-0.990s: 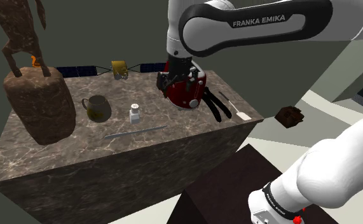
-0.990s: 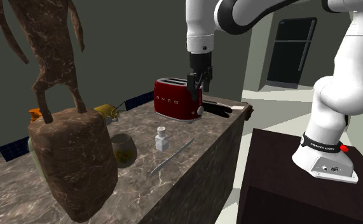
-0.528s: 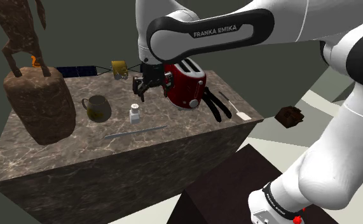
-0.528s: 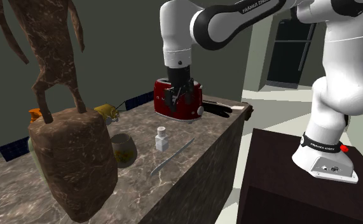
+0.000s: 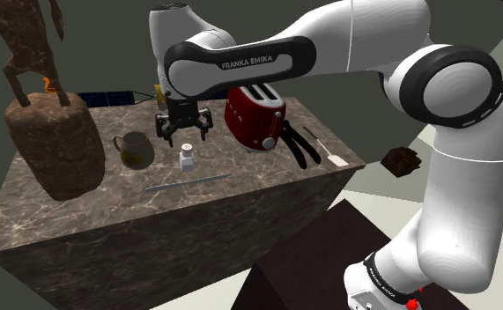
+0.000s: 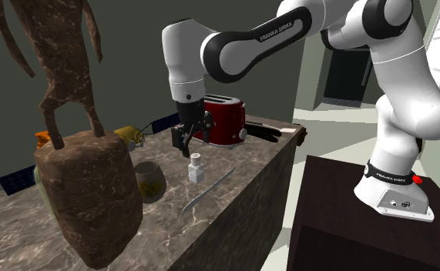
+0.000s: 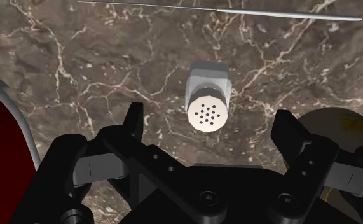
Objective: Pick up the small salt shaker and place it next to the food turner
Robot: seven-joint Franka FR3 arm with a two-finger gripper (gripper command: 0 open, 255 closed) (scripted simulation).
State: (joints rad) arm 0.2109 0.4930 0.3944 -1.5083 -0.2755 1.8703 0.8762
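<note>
above salt shaker (image 7: 206, 95) | end effector (image 7: 210, 121) spread apart | no contact

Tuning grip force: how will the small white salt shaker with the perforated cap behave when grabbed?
The small white salt shaker stands upright, taller than wide, so a sideways nudge may tip it. Its squarish body offers flat sides, so rolling seems unlikely. It is small, so probably light.

Illumination: dim, even, diffuse; no single source direction evident. Dark veined marble countertop (image 5: 108, 202) low in contrast, cast shadows faint. Glossy white robot arm (image 5: 346, 44): soft highlights on upper surfaces, grey shading beneath. Shiny red toaster (image 6: 224, 122): small specular glints. Small white salt shaker (image 7: 206, 95): brightest item in wrist view. Mostly black gripper (image 7: 209, 118): little surface shading. Pale floor (image 6: 330, 131) beyond counter brighter.
</note>
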